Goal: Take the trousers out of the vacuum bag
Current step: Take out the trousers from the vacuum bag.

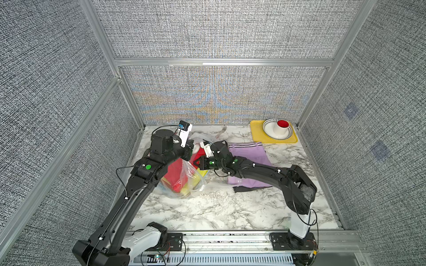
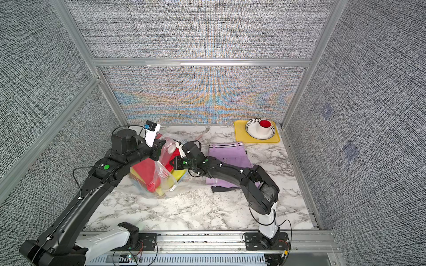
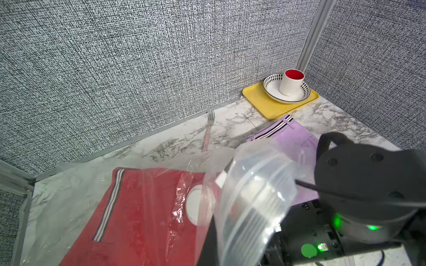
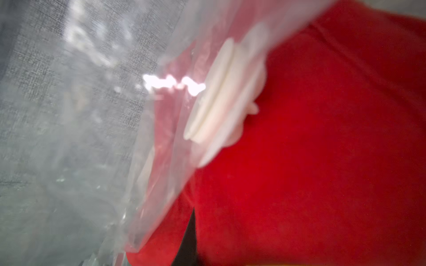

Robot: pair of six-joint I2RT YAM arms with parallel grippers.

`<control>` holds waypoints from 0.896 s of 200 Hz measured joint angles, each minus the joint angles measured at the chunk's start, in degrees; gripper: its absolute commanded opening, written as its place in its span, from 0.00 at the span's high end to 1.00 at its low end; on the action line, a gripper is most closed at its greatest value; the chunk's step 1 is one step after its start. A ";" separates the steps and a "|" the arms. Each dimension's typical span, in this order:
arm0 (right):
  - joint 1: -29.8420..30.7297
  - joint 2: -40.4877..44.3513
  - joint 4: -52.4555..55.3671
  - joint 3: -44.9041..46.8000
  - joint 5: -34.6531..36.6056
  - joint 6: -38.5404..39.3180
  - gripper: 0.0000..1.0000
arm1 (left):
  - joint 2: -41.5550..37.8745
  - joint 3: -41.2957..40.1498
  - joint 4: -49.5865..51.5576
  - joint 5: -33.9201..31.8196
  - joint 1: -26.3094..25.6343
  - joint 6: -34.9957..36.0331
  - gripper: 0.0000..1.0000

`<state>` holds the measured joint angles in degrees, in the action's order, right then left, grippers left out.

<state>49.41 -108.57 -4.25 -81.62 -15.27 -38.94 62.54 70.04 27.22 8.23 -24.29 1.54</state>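
Observation:
The see-through vacuum bag (image 1: 184,179) lies at the table's left, with its white valve (image 3: 193,205) on the raised upper sheet. My left gripper (image 1: 187,149) is shut on the bag's top edge (image 3: 249,195) and holds it up. Red trousers (image 1: 175,172) with a striped waistband (image 3: 110,202) and yellow trousers (image 1: 192,184) lie inside the bag. My right gripper (image 1: 196,162) reaches into the bag's mouth and is shut on the red trousers (image 4: 299,161). Red cloth folds round a dark fingertip (image 4: 187,239). Lilac trousers (image 1: 249,153) and dark grey trousers (image 1: 244,189) lie on the table under the right arm.
A yellow tray (image 1: 258,135) at the back right carries a patterned bowl (image 1: 269,132) with a red-lined cup (image 1: 283,125). A fork (image 1: 222,130) lies by the back wall. Metal-framed fabric walls close in the marble table (image 1: 219,211) on three sides.

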 measured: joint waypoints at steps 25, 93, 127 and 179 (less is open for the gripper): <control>-0.59 1.31 4.98 -3.21 0.37 2.36 0.95 | -0.61 -0.57 -0.09 -0.61 0.00 0.33 1.00; -0.17 10.58 10.43 3.58 1.95 5.40 0.95 | -0.39 -0.63 0.59 -2.25 -0.09 1.03 1.00; 1.20 15.80 9.60 11.96 3.50 5.35 0.95 | 0.63 -0.61 1.14 -2.25 -0.17 1.05 1.00; 1.73 18.73 6.84 21.03 6.64 3.13 0.95 | 2.80 0.46 1.18 -1.99 -0.17 1.09 1.00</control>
<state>51.13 -89.84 2.59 -60.60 -8.62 -35.81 65.34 70.50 28.40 6.24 -24.47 2.63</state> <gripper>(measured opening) 0.105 0.049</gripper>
